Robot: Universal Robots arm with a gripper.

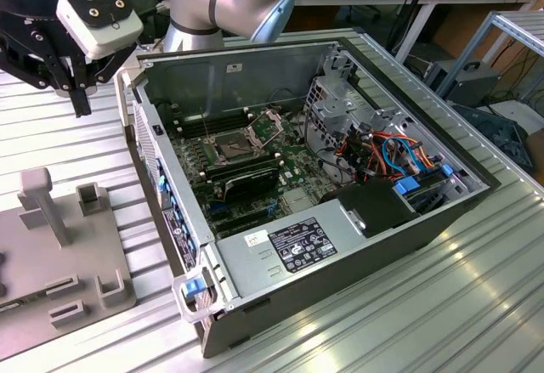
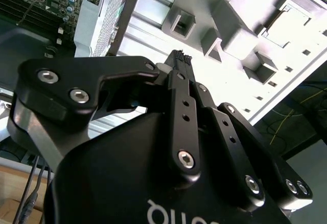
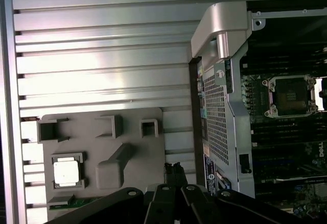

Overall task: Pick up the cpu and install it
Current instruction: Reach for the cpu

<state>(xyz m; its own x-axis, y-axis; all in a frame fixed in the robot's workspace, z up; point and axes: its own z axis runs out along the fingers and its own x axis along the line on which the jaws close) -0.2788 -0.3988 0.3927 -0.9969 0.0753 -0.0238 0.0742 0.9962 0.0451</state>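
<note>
Gripper (image 2: 179, 56): fingers are closed together with nothing between them. In the first wrist view its tips (image 3: 173, 169) hang above the slatted aluminium table (image 3: 102, 71), over the strip between the grey fixture plate (image 3: 138, 157) and the open computer case (image 3: 219, 106). In the exterior view the gripper (image 1: 81, 105) is raised, on that view's left of the case (image 1: 246, 67) and beyond the fixture plate (image 1: 25, 245).

The cpu (image 3: 66, 172) lies flat in a square recess of the fixture plate, well apart from the fingertips and untouched. The CPU socket (image 3: 290, 95) sits on the motherboard inside the case, its interior dark.
</note>
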